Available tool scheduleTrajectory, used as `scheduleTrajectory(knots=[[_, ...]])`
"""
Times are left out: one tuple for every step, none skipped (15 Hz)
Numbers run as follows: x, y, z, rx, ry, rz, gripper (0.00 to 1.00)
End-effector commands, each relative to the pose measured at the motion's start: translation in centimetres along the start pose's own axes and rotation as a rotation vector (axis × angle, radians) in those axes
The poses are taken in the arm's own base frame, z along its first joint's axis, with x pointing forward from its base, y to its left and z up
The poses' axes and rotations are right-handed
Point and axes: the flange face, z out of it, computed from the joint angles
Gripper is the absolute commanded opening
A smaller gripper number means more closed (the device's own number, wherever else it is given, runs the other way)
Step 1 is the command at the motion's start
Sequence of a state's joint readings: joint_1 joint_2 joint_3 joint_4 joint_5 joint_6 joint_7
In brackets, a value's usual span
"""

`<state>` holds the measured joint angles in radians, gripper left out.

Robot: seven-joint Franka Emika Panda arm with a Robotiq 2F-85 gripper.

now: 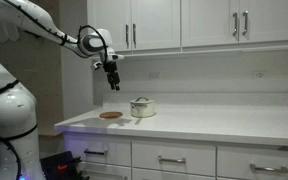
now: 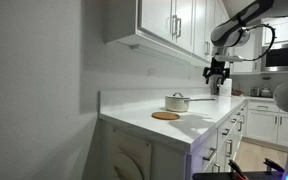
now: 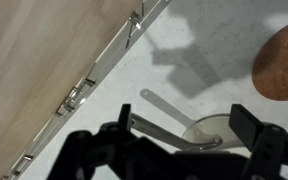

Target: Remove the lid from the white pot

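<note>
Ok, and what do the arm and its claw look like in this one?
The arm is glossy white, with rounded links and dark seams at the joints. The claw is black and boxy, with two blocky fingers that show only as dark shapes in the wrist view.

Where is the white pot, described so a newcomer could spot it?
Find the long white counter under the wall cabinets. Towards its end nearest the robot arm sits the white pot, the only pot there. It is squat and stands up, whereas the brown disc beside it lies flat.
</note>
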<state>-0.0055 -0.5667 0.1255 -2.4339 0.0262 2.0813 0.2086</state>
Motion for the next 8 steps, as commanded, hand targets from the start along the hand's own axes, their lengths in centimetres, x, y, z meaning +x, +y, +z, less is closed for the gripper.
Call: scheduleTrajectory(knots=[[0.02, 0.01, -0.04, 0.0, -0.001, 0.0, 1.0], [0.02, 0.01, -0.04, 0.0, -0.001, 0.0, 1.0], [0.02, 0.01, -0.04, 0.0, -0.001, 0.0, 1.0], [0.02, 0.01, -0.04, 0.0, -0.001, 0.0, 1.0], [0.02, 0.01, -0.04, 0.0, -0.001, 0.0, 1.0], [0.02, 0.01, -0.04, 0.0, -0.001, 0.0, 1.0], [0.02, 0.01, -0.04, 0.0, -0.001, 0.0, 1.0], [0.08, -0.06, 0.01, 0.007, 0.0, -0.008, 1.0]])
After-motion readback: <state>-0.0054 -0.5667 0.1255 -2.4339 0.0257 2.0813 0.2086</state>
